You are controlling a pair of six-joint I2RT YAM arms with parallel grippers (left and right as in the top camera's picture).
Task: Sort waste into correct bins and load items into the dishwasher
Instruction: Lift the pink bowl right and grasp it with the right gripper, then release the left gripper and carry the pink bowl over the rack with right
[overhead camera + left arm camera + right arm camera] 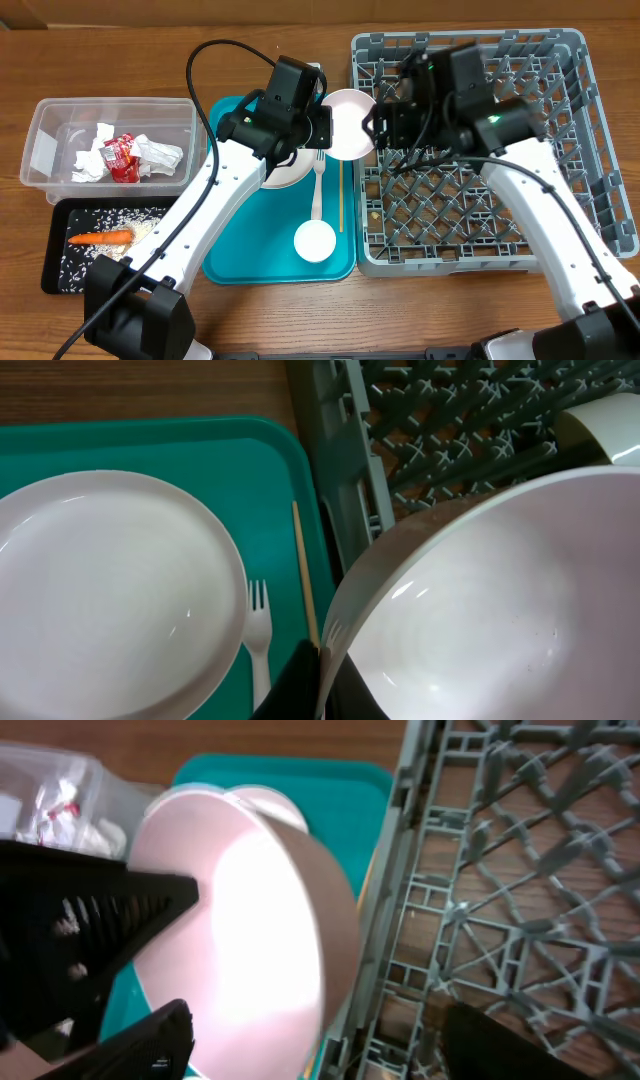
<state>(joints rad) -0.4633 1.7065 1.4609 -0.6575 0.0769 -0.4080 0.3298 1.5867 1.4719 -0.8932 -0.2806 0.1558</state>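
Likely a lab: wooden table with dish rack and teal tray.

The pale pink plate is smooth and glossy, with bright highlights; the dish rack is matt grey plastic; the teal tray is smooth plastic with a soft sheen; the fork is white plastic; the stick is bare pale wood; the tub is clear plastic; the napkins are crumpled paper; the table is grained wood.

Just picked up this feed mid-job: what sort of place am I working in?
Probably a tabletop dish-clearing test setup rather than a real kitchen: a grey dish rack, a teal tray and a clear tub of crumpled napkins.
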